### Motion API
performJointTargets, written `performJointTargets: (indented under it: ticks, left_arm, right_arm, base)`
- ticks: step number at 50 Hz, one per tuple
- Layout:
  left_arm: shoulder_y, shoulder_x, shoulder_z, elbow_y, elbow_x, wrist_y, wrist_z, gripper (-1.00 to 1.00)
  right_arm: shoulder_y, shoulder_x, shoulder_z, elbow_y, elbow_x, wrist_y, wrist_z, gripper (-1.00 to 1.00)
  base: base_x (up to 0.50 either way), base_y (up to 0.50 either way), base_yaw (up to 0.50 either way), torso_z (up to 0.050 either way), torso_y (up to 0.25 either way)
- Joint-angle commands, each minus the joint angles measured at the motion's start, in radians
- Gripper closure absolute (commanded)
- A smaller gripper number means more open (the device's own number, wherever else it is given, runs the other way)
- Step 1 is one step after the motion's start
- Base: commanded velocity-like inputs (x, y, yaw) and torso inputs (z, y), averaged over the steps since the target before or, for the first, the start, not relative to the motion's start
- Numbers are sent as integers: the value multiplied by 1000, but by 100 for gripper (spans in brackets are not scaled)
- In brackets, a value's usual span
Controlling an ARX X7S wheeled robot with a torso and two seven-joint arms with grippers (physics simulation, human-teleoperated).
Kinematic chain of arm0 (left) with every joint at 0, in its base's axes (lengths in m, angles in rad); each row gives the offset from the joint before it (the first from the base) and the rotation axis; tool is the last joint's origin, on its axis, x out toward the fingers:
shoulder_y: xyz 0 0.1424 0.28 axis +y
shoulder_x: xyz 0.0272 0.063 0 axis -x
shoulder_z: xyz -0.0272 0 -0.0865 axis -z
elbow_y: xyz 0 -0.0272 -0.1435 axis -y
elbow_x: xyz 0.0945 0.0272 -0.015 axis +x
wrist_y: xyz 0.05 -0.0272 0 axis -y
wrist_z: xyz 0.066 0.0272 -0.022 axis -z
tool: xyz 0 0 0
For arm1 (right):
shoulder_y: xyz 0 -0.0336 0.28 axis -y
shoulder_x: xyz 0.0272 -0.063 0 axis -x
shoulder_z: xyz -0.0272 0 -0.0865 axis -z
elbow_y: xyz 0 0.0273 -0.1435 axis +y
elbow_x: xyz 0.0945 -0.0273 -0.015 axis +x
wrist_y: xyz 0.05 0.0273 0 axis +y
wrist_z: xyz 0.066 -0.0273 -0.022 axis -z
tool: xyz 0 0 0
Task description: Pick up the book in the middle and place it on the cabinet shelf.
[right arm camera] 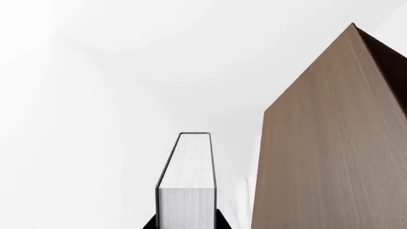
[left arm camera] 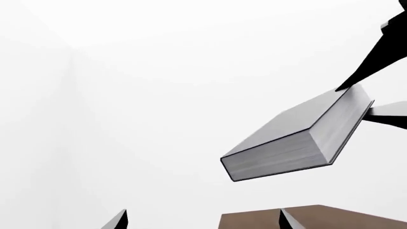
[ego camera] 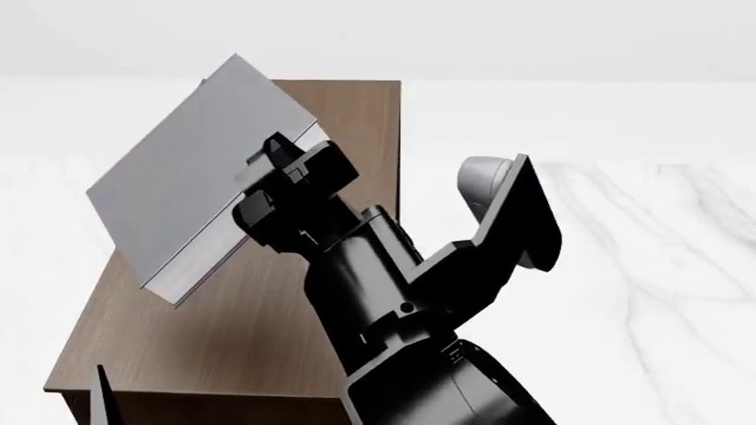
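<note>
Your right gripper [ego camera: 274,164] is clamped on the book [ego camera: 195,168], which is up in the air, tilted with one corner raised, and hanging over the cabinet shelf [ego camera: 225,341] rather than resting on it; in the head view the grey cover faces the camera and the white page edges run along the lower side nearest the shelf; the right wrist view shows the book pinched at its near end between the gripper's jaws, standing out from them on edge, with the cabinet's wood-grain face close alongside it. The step in hand looks like the placing, so do it well by levelling first; roll the wrist until the cover lies parallel to the shelf, because lowered at this tilt the book would meet the wood on one corner and could pivot or slip out of the grip; keep the book over the middle of the shelf, well in from its edges, so that no part overhangs; come down slowly and let go only once the lower cover is seated flat, then draw the gripper back along the plane of the book so the fingers do not drag it. Of your left gripper only dark finger tips show, with a wide gap between them and nothing held, so it appears spread open; it sits to the side of the book, and should stay clear.
</note>
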Motion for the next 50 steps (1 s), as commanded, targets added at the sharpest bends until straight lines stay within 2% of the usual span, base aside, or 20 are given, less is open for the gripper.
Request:
performJointTargets:
  ticks: [1, 22, 50]
  left_arm:
    - [-7, 17, -20, -17, 14, 19, 15, -100]
    - [-29, 24, -11, -102, 21, 76, -6, -100]
    - [-14, 12, -8, -43, 8, 28, 0, -100]
  right_arm:
    - [1, -24, -1, -4, -29, -24, -44, 100]
    - [-34, 17, -46, -1, -70, -29, 11, 100]
    - [-88, 61, -117, 49, -122, -9, -5, 100]
  base:
    - [0, 0, 0, 0, 0]
    - [0, 0, 0, 0, 1]
    - [0, 0, 0, 0, 1]
